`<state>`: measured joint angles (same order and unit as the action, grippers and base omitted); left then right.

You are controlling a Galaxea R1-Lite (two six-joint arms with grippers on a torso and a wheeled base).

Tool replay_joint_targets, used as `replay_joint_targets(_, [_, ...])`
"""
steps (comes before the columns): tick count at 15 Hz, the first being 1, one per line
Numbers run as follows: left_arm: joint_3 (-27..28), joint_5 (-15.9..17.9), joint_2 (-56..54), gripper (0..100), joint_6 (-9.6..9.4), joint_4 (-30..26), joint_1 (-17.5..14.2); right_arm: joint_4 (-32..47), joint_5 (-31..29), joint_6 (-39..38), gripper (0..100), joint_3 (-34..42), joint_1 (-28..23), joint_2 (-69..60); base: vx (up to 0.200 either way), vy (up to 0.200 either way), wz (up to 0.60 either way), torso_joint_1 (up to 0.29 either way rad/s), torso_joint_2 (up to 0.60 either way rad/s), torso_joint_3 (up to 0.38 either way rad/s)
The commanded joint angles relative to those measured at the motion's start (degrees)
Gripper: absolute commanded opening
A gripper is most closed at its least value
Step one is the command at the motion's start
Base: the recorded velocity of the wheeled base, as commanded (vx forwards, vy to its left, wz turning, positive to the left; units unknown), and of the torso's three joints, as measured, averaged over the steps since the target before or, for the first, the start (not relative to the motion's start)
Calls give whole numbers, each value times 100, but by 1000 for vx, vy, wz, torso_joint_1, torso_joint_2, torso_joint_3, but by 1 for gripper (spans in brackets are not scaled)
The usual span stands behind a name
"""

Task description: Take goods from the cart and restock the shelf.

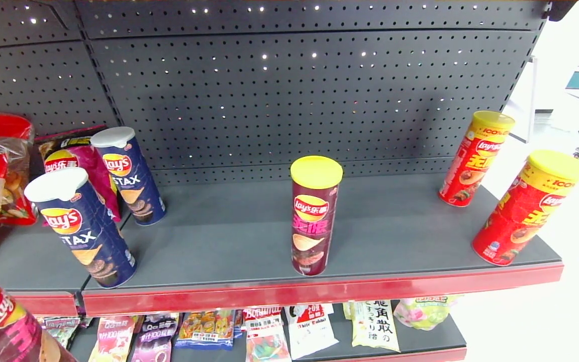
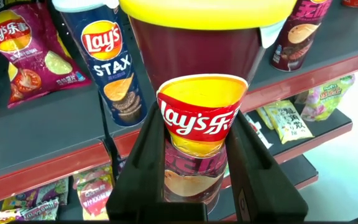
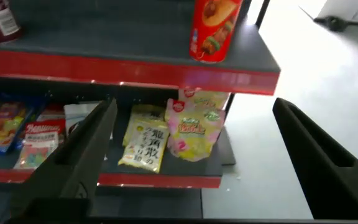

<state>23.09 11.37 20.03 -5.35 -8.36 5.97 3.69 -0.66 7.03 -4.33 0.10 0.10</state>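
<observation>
So, the left gripper (image 2: 199, 124) is clamped on a maroon chip can (image 2: 191, 50) with a yellow lid, one finger on each side of the tube. In the head view that can sits way out at 7 o'clock, in front of the shelf (image 1: 229, 226) and not on it yet. The right gripper (image 3: 192, 106) hangs spread wide with nothing in it, down near the lower shelf. My read is that the step in hand is standing this can on the board beside its twin (image 1: 314, 221), which is upright near the front edge about mid-shelf. The best spot looks like the bare patch at the twin's 9 o'clock, between it and the front blue can (image 1: 86, 226), or right behind the twin at 12 o'clock. I'd lift high enough that the base clears the red front lip (image 1: 319, 289) before going in, and keep the tube upright, since tall cans probably tip easily. I'd also come straight in from 6 o'clock rather than sweeping sideways past the blue can. Then set the base flat, well behind the lip, release, and back straight out so the fingers don't drag it over. The red cans (image 1: 528, 206) at 3 o'clock are well apart from all this.
</observation>
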Motion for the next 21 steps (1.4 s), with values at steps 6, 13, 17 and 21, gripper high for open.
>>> replay_joint_targets(6, [29,-21,-104,0,34,19,0,-378,-75,-97,100,283,-1,-10,0,0,0,0,0,0])
replay_joint_targets(13, [20,-12,-324,0,184,-16,0,-501,-312,-536,100,336,-10,-10,0,0,0,0,0,0])
replay_joint_targets(17, [29,5,-298,0,175,-7,0,-405,716,-536,100,310,-1,8,0,0,0,0,0,0])
replay_joint_targets(21, [29,-21,-386,0,184,-7,0,-387,-163,-826,100,433,-10,-10,0,0,0,0,0,0])
